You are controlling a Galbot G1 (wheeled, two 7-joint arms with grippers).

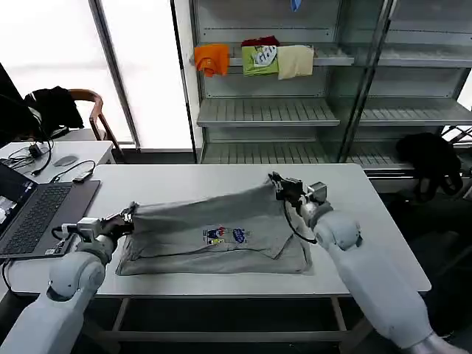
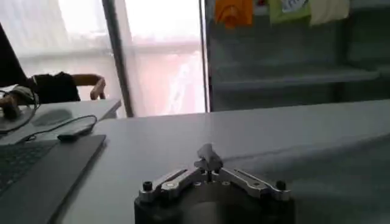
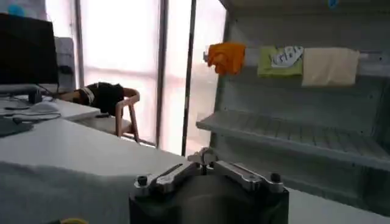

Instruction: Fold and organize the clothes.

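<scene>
Shirt (image 1: pixel 214 232) lies on the white table (image 1: pixel 221 181), its far edge lifted and stretched between your left gripper (image 1: pixel 127 216) and right gripper (image 1: pixel 279 184), both clenched on small pinches of fabric. Uneven travel could skew the fold, and thin cloth may slip free.

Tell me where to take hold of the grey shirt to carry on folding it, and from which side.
Probably grip the grey shirt at its two raised far corners, from its left and right ends. The left gripper and right gripper are shut on those corners, with the edge between them lifted and the near part flat on the table.
</scene>
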